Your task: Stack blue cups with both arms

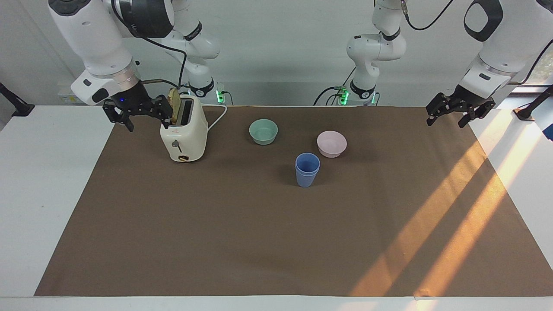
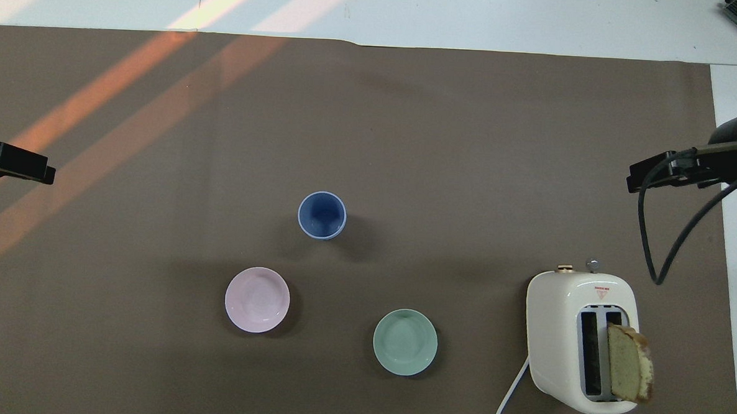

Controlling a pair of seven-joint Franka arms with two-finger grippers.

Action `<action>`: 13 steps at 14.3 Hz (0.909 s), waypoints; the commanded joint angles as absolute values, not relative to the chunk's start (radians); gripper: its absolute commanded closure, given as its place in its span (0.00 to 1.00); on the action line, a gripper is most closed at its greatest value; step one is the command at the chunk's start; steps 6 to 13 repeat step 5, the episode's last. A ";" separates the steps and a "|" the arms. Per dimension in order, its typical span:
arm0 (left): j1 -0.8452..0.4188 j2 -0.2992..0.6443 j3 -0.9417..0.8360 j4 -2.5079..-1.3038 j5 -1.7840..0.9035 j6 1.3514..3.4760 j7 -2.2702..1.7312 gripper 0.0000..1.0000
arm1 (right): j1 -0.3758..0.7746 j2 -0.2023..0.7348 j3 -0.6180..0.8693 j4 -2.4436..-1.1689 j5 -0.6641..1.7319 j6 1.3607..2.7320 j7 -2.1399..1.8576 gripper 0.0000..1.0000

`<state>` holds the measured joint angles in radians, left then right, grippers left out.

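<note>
**Cups already nested, arms clear**

The blue cups (image 1: 307, 169) stand as one upright stack mid-mat, one seated inside the other, farther from the robots than the pink bowl (image 1: 332, 143) and just beside it. Judging by that, the stacking looks done; what's left is staying out of the way.

Left gripper (image 1: 453, 111) hangs over the mat edge at its own end, fingers spread, empty. Right gripper (image 1: 136, 114) hangs beside the toaster (image 1: 183, 134), also spread, holding nothing.

To finish well: keep both high and wide of the stack, and keep the right one off the toaster and its bread (image 2: 629, 363). Don't regrip; a nudge could tip the stack.
</note>
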<state>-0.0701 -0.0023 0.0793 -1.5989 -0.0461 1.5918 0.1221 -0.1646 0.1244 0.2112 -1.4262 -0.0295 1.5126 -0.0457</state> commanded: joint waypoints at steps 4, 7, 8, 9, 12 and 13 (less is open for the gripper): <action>-0.066 0.009 0.080 -1.574 -0.061 1.566 0.121 0.00 | -0.183 0.094 0.221 -1.466 -0.035 1.534 -0.067 0.00; -0.066 0.009 0.080 -1.574 -0.061 1.566 0.121 0.00 | -0.180 0.092 0.221 -1.468 -0.035 1.532 -0.067 0.00; -0.066 0.009 0.080 -1.574 -0.061 1.566 0.121 0.00 | -0.180 0.092 0.221 -1.468 -0.035 1.532 -0.067 0.00; -0.066 0.009 0.080 -1.574 -0.061 1.566 0.121 0.00 | -0.180 0.092 0.221 -1.468 -0.035 1.532 -0.067 0.00; -0.066 0.009 0.080 -1.574 -0.061 1.566 0.121 0.00 | -0.180 0.092 0.221 -1.468 -0.035 1.532 -0.067 0.00; -0.066 0.009 0.080 -1.574 -0.061 1.566 0.121 0.00 | -0.180 0.092 0.221 -1.468 -0.035 1.532 -0.067 0.00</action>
